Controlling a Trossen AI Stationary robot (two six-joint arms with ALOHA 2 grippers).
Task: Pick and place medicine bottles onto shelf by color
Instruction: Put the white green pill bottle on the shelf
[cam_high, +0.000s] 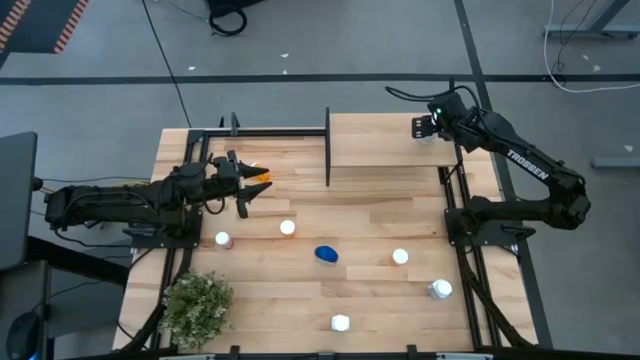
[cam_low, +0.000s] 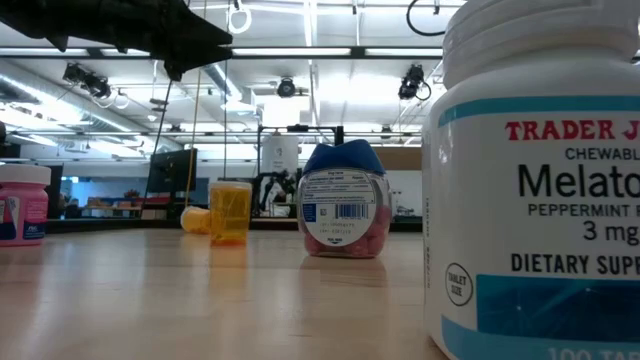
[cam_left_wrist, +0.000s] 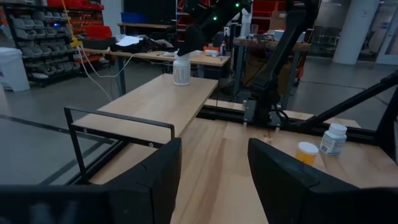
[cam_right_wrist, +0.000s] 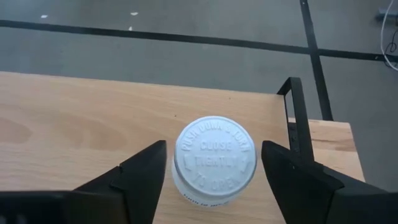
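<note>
Directly between the fingers of the right gripper (cam_right_wrist: 214, 168) a white bottle (cam_right_wrist: 213, 160) is seen standing upright on the shelf (cam_right_wrist: 81, 124), its cap facing the wrist camera; a narrow gap is visible on each side of the cap, so the jaws are parted and the bottle is released rather than squeezed. Just beyond that gripper the black frame corner of the shelf is found. At the other end of the shelf the left gripper (cam_high: 243, 185) is held above the tabletop (cam_high: 380, 300), its fingers apart with nothing seen between them, and an orange bottle (cam_high: 260, 176) is lying on the table below them. Farther out from it, a blue bottle (cam_high: 326, 254) and several white-capped bottles are scattered over the table.
</note>
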